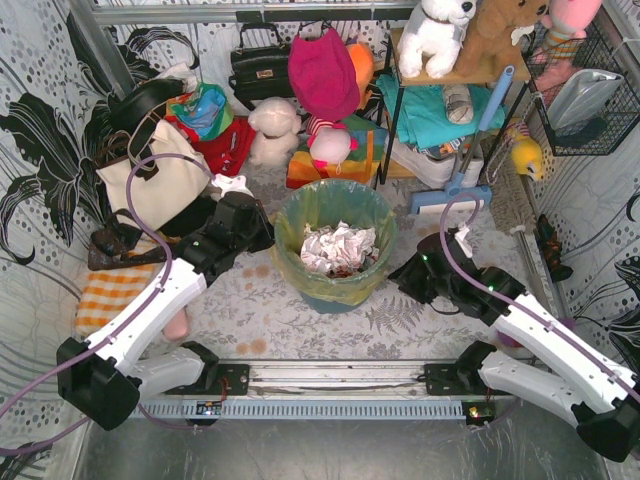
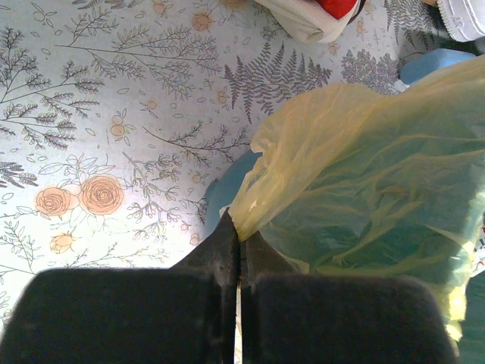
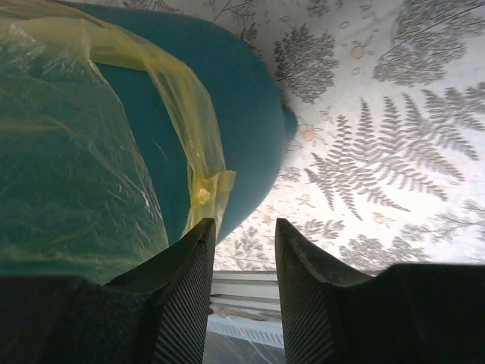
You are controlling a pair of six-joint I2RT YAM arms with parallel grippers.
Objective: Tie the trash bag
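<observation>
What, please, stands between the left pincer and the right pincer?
The teal bucket, lined with the yellow trash bag and holding crumpled paper; the top view shows it between the left pincer and right pincer.

I see a mock home storage corner: floral tablecloth (image 1: 250, 310), stuffed toys (image 1: 437, 35), handbag (image 1: 262, 68), wire basket (image 1: 590, 90), patterned walls (image 1: 40, 130).
</observation>
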